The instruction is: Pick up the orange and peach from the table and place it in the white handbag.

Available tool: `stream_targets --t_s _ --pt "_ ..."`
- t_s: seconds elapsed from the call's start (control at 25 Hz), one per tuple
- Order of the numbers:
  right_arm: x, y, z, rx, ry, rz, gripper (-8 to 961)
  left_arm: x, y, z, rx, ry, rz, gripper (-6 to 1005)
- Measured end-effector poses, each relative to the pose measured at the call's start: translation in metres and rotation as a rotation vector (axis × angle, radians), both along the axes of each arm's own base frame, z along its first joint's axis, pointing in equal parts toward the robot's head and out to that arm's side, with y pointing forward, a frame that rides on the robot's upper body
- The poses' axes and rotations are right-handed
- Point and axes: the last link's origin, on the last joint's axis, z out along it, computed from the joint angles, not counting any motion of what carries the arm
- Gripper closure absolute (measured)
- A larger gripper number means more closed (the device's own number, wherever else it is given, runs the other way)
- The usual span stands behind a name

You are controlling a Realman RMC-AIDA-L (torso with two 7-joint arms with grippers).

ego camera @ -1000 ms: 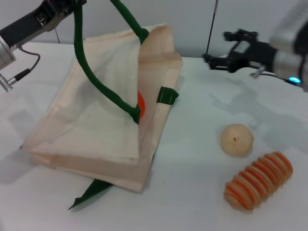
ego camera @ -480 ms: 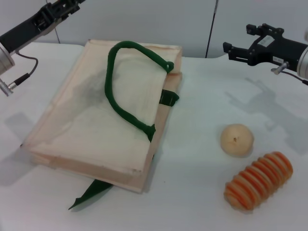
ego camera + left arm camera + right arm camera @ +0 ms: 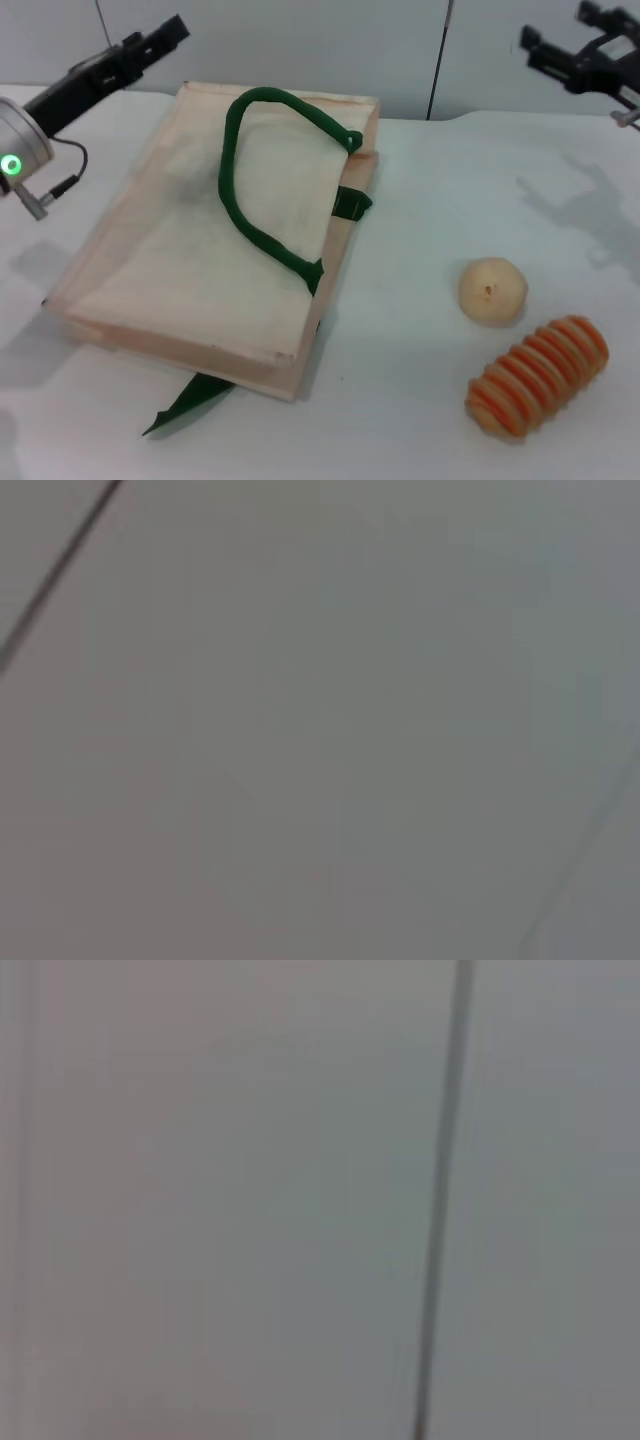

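- White table spreads under everything in the head view, with a grey panelled wall behind it; both wrist views show only that plain grey wall with a dark seam.
- the white handbag lies flat on the robot's left half of the table, its mouth edge toward the middle; one dark green handle loops over its upper face, and a second green strap end pokes out from under its near corner.
- neither the orange nor the peach can be seen on the table, and the closed, flat bag hides whatever is inside it.
- a pale tan round fruit with a dimple sits on the right side of the table, well apart from the bag; just beside it, nearer the camera, lies a ridged orange-and-tan striped piece.
- the left hand is raised above the far left corner of the bag, holding nothing; how far it is open, I cannot tell.
- the right hand is raised at the far right edge, away from the fruit; its fingers stand apart with nothing between them.
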Motion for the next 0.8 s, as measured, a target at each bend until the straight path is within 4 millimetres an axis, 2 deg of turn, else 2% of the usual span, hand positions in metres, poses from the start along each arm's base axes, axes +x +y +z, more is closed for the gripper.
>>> stream_targets --t_s 0.12,0.2,0.4,0.52,0.8 --pt "0.009 -0.007 0.006 0.117 0.064 -0.012 77 -0.01 0.0 -0.013 0.133 0.123 0.048 103" --pt "0.019 -0.015 0.011 0.245 0.114 -0.044 78 -0.013 -0.002 -0.015 0.191 0.152 0.065 104" --pt "0.03 -0.026 0.014 0.397 0.159 -0.101 78 -0.03 -0.008 -0.016 0.357 0.2 0.174 105" --pt "0.039 -0.032 0.015 0.456 0.198 -0.16 78 -0.039 -0.011 -0.014 0.422 0.227 0.233 105" --pt "0.045 -0.036 0.016 0.461 0.213 -0.181 78 -0.045 -0.017 -0.014 0.463 0.241 0.274 106"
